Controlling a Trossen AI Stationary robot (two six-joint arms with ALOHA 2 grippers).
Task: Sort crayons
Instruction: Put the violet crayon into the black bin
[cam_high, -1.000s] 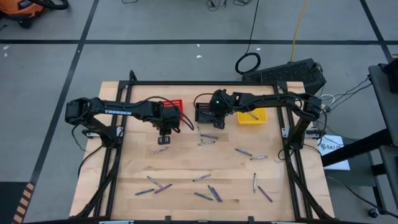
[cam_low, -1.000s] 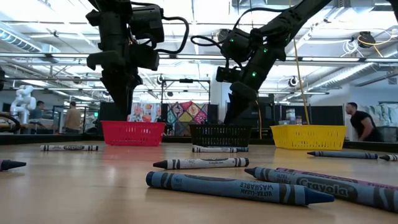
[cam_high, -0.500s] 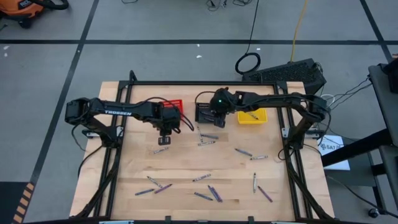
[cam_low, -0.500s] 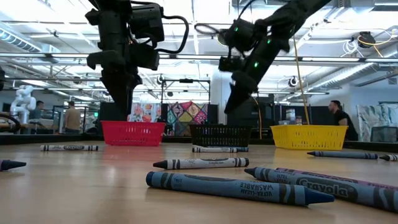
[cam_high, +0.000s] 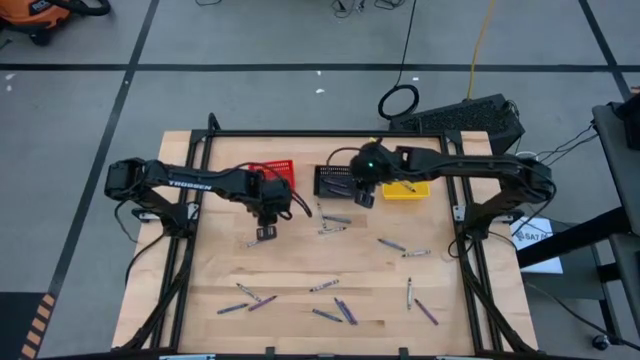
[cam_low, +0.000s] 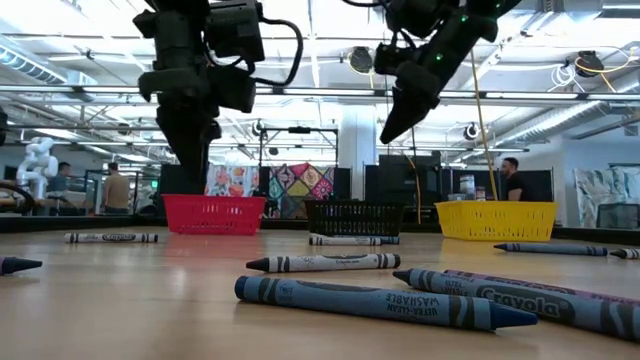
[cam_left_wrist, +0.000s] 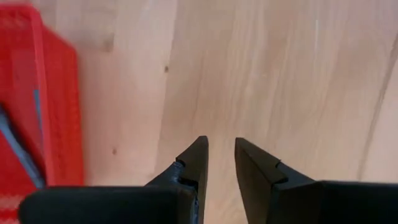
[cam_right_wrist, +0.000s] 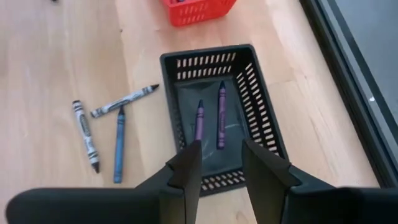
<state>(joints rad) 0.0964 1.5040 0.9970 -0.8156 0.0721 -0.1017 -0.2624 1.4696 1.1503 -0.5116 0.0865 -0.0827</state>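
Several blue, purple and grey crayons lie scattered flat on the wooden table; more lie toward the near edge. My left gripper hangs open and empty over bare wood beside the red basket, which holds a blue crayon. My right gripper is open and empty, high above the black basket. Two purple crayons lie on that basket's floor. The yellow basket holds a crayon.
The three baskets stand in a row at the table's far side: red, black and yellow. Two grey crayons and a blue one lie just in front of the black basket. People stand in the room behind.
My right gripper has risen from the black basket and gone toward the table's right, ending high between the black and yellow baskets.
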